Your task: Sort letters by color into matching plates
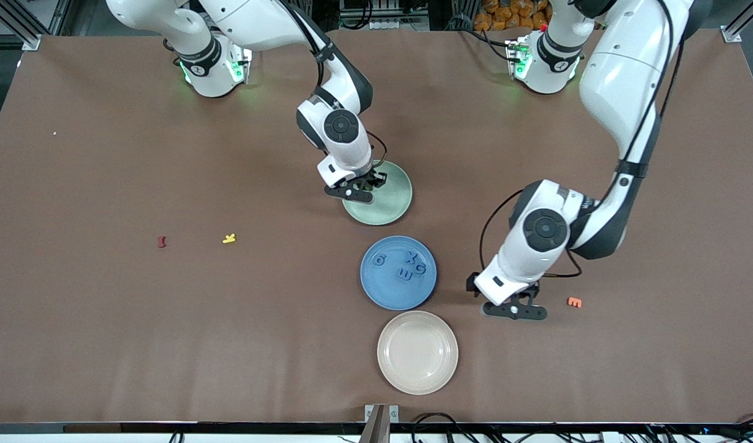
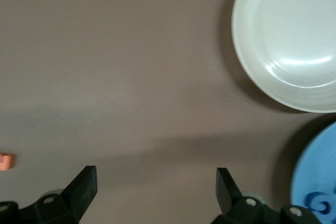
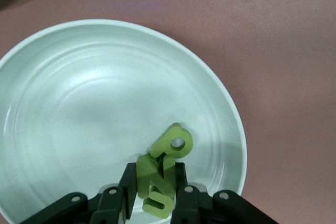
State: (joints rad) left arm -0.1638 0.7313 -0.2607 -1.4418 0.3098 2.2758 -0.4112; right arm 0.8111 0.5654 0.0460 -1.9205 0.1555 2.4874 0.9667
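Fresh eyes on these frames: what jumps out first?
The right claw, opening around a clump of green letters, hangs over the mint green plate. Nearer the front camera, the blue plate holds four blue letters. The left claw hovers open over bare table beside an orange letter.

High front camera; two close downward wrist cameras

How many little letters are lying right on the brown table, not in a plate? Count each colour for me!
Red flat foam letter: 1
Yellow flat foam letter: 1
Orange flat foam letter: 1
Total: 3
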